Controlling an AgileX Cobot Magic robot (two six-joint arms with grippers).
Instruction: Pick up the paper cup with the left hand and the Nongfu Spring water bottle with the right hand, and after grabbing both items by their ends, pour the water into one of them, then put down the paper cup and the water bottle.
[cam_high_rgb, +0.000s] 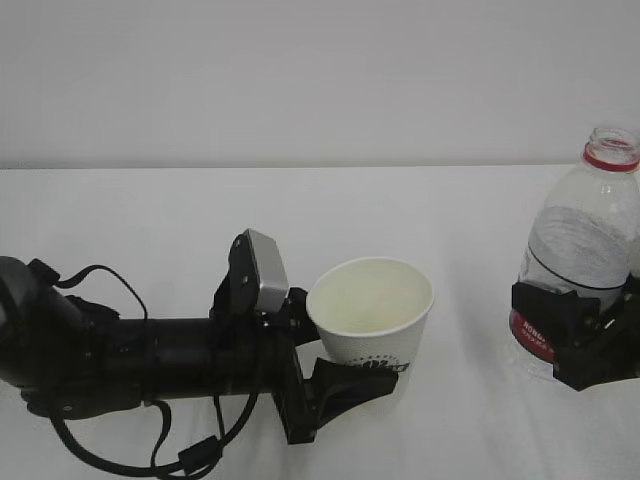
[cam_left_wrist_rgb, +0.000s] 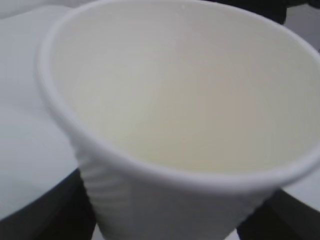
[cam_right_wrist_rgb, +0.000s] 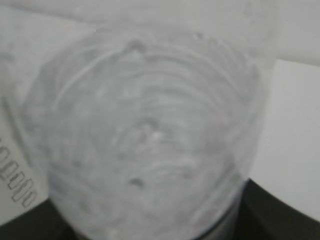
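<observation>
so on the left of the exterior view the left hand reaches in low across the white table, black arm with looped cables and a grey block near the wrist. its jaws stand fairly wide apart and are clamped around the lower part of the paper cup, one finger showing in front just under the dark green logo. the cup sits upright, roughly mid-scene and near the front, open mouth up. whether its base touches the table or hangs just above it, can't tell from here. the left wrist view is basically all cup, looking down into the pale, slightly yellowish inside, with dark finger bits at the bottom corners. can't make out a clear water line in there.

over on the far right edge, the right hand has its blocky black jaws closed on the lower body of the nongfu spring water bottle, right across the red label. the bottle stands close to upright, cap off, red neck ring at the top, and looks mostly clear. the right wrist view shows the ribbed bottle up close and blurry, filling the frame, dark gripper parts at the bottom.

count: one cup, one bottle, two grippers, each holding its own thing, well apart from each other.
</observation>
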